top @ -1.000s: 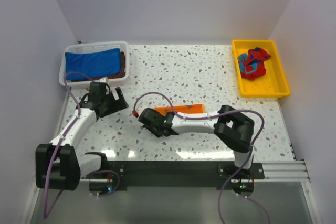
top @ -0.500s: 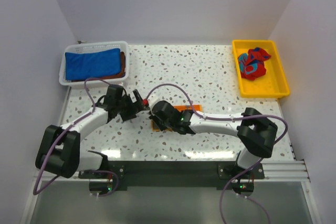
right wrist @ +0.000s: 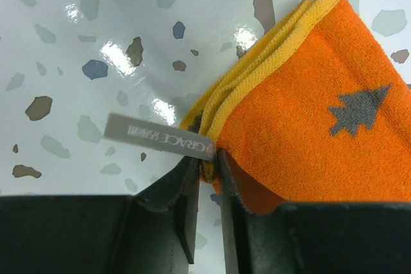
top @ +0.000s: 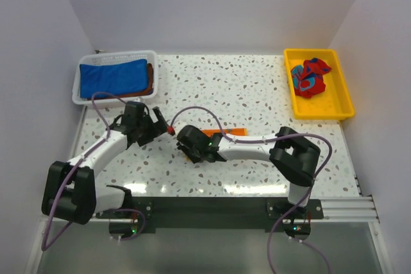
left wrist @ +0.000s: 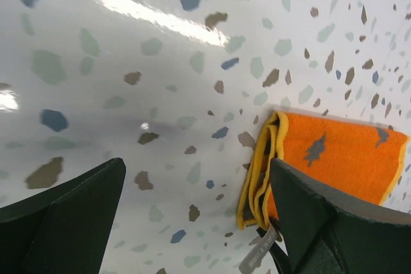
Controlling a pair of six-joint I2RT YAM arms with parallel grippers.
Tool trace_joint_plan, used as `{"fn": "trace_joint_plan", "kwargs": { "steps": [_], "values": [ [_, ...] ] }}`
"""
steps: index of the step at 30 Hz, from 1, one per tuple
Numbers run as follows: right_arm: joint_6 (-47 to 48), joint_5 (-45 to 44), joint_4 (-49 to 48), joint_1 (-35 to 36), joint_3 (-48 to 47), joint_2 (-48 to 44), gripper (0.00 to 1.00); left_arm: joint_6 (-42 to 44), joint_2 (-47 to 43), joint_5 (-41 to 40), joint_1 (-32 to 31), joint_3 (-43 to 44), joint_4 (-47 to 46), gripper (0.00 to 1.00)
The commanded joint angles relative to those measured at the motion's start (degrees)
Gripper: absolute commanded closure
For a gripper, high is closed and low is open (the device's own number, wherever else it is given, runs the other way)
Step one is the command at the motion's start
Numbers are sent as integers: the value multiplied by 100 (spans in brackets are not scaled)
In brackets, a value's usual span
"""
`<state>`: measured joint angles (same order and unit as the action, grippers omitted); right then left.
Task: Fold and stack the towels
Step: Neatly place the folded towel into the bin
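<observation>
Right, my right hand (right wrist: 209, 165) is nearly together on a corner of the orange towel (right wrist: 308, 107). The yellow hem runs down into the narrow slit between the two fingers, and the grey label (right wrist: 160, 136) sticks out just beside them. I read that as the fingers just opening at the layered corner, low against the desk (top: 244, 88). Even unheld, the folded layers stay stacked on one another instead of sliding apart.

The towel itself lies flat and folded on the near middle of the desk, its doubled edge facing my left side. From above, most of it is hidden under the right arm.

My left hand (left wrist: 196, 163) is spread wide and holds nothing. It hangs over bare desk just beside that doubled edge, one finger near the hem, though I cannot tell if it touches. I judge it is placed there to take the towel's left end, so both hands can carry it without the fold opening.

Further out, the basket (top: 77, 88) at the far left holds a blue towel (top: 112, 77) lying on a brown towel (top: 149, 76). That looks like the stack this one should join.

At the far right, the tray (top: 321, 112) holds a red towel (top: 310, 76), crumpled and not yet folded.
</observation>
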<state>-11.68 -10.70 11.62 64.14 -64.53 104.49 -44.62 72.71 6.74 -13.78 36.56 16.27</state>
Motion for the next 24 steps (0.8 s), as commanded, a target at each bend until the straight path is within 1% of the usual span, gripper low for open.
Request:
{"fn": "trace_joint_plan", "kwargs": {
  "steps": [1, 2, 3, 4, 5, 6, 9, 13, 16, 24],
  "values": [
    [-35, -11, 620, 63, -516, 177, 77, 629, -353, -507, 472, 352, 490, 0],
    [-62, -46, 727, 72, -673, 221, 75, 734, -397, -499, 603, 413, 621, 0],
    [-88, -90, 832, 81, -753, 265, 69, 944, -450, -533, 718, 440, 684, 0],
    [-158, -108, 1060, 99, -841, 361, 65, 1042, -564, -595, 867, 475, 754, 0],
    [-194, -108, 1175, 99, -1024, 414, 62, 1139, -617, -656, 912, 554, 894, 0],
    [-238, -108, 1272, 99, -1096, 467, 57, 1288, -661, -848, 930, 598, 947, 0],
    [-352, -152, 1580, 143, -1386, 660, 49, 1491, -810, -955, 947, 677, 1027, 0],
    [-440, -248, 1993, 204, -1772, 976, 48, 1579, -881, -947, 956, 590, 1009, 0],
    [-519, -257, 2151, 213, -1931, 1108, 48, 1597, -863, -763, 948, 502, 957, 0],
    [-660, -442, 2380, 213, -2072, 1600, 48, 1649, -828, -516, 947, 361, 869, 0]
  ]
}}
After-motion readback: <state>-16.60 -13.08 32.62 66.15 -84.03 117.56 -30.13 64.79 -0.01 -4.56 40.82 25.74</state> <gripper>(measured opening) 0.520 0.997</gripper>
